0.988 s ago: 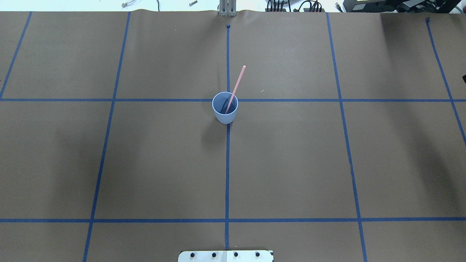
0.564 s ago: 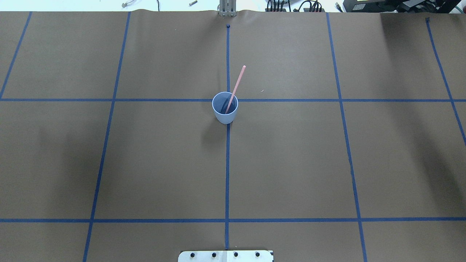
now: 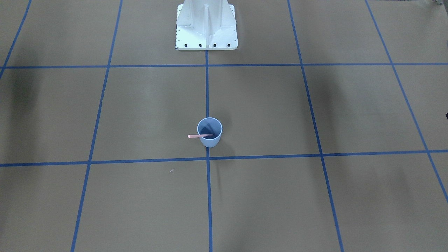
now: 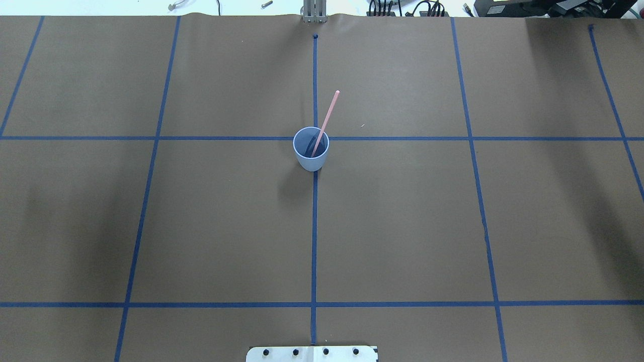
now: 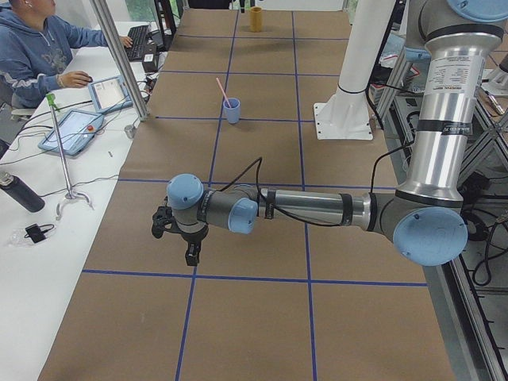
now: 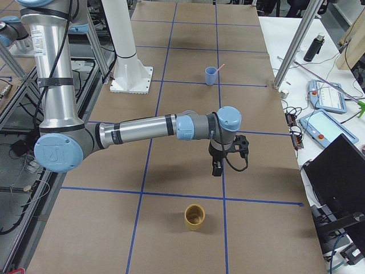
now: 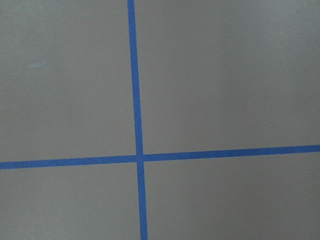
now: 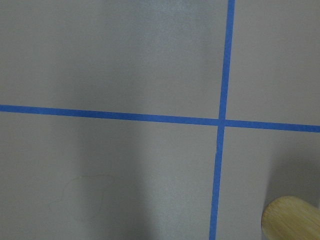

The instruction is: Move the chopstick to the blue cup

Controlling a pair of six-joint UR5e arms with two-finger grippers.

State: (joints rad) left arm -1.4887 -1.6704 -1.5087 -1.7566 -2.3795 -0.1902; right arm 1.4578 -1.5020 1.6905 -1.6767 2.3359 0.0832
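The pale-blue cup [image 4: 311, 151] stands upright at the table's centre, on the crossing of two tape lines. One pink chopstick [image 4: 328, 113] stands in it, leaning over the rim toward the far side. Both also show in the front view, the cup [image 3: 210, 140] with the chopstick [image 3: 194, 136]. Neither gripper is near the cup. My left gripper [image 5: 193, 259] hangs over the table's left end, in the exterior left view only. My right gripper [image 6: 217, 169] hangs over the right end, in the exterior right view and at the top edge of the exterior left view. I cannot tell whether either is open or shut.
A tan bamboo cup [image 6: 194, 217] stands near the right end, close to my right gripper, and shows in the right wrist view [image 8: 292, 219]. The white robot base [image 3: 206, 28] is at the near edge. An operator [image 5: 36, 48] sits at a side desk with tablets.
The cup and chopstick have not moved. A faint arm shadow on the table's left side has drifted further left.
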